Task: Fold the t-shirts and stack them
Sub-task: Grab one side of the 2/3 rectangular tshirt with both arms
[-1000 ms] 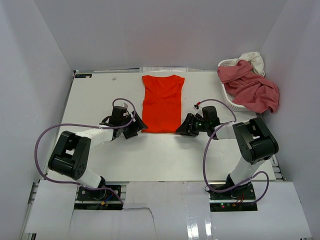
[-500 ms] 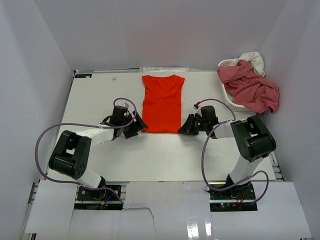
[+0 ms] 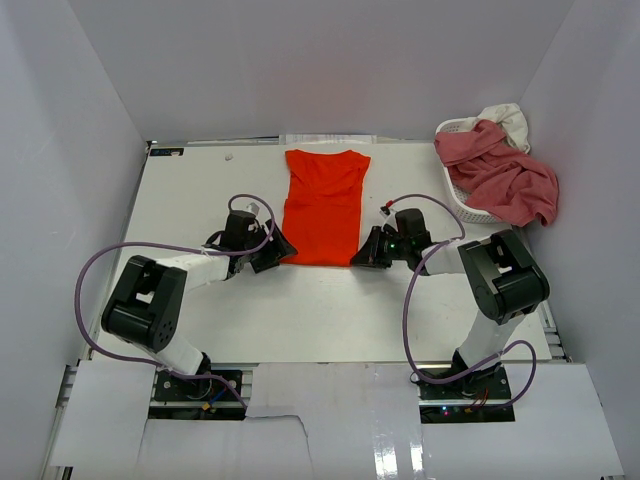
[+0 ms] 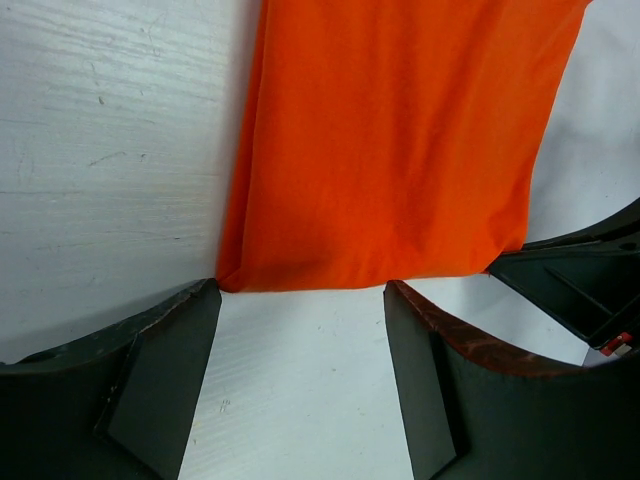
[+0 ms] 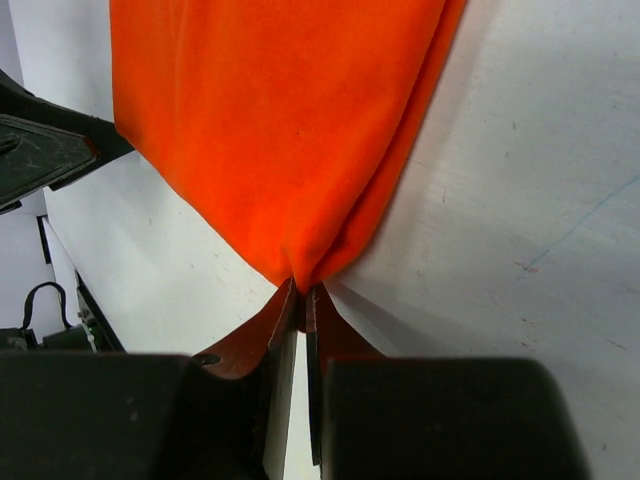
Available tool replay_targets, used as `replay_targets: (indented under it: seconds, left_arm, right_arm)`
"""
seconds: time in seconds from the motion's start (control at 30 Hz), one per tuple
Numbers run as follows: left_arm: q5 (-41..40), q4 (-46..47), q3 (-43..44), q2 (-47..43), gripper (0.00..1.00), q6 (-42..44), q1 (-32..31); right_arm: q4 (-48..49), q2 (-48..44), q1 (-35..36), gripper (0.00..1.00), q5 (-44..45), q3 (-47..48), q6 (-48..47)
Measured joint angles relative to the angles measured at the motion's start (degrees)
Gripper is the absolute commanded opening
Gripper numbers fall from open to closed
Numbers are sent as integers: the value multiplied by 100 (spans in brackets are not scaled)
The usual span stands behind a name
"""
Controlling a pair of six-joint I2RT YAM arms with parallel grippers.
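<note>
Bright, even overhead light; white walls (image 3: 300, 60) and table (image 3: 190, 190) near washed out. Shadows soft, faint, beside basket (image 3: 468, 208). Glare patch on glossy white sheet (image 3: 400, 440) below table's near edge. Overhead view sharp. Wrist views: orange-red t-shirt (image 4: 400, 130) vivid, crisp; left hand (image 4: 300, 300), right hand (image 5: 303, 295) dark, soft-focus foreground.

Most of cream tee (image 3: 508, 117) under pink tee (image 3: 500, 178), far-R basket (image 3: 452, 126)

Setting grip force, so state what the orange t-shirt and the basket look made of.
The orange t-shirt: soft matte knit cloth, perhaps cotton; it creases and folds limply. The basket: apparently stiff white plastic, going by its perforated, shape-holding wall.
</note>
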Motion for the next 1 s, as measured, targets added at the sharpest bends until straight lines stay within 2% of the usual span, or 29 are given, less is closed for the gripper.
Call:
replay_targets:
  seconds: [0.23,0.7,1.0]
  left_arm:
    - [2,190,-90,7,77,-7,0]
    - [17,656,-358,-50,77,-74,2]
    - [92,951,-463,-2,78,-210,4]
  right_arm:
    - [-184,-2,0,10,-9,155,35]
    - [-743,-79,0,9,-4,1189,44]
    - [-931,-76,0,9,-4,1410,146]
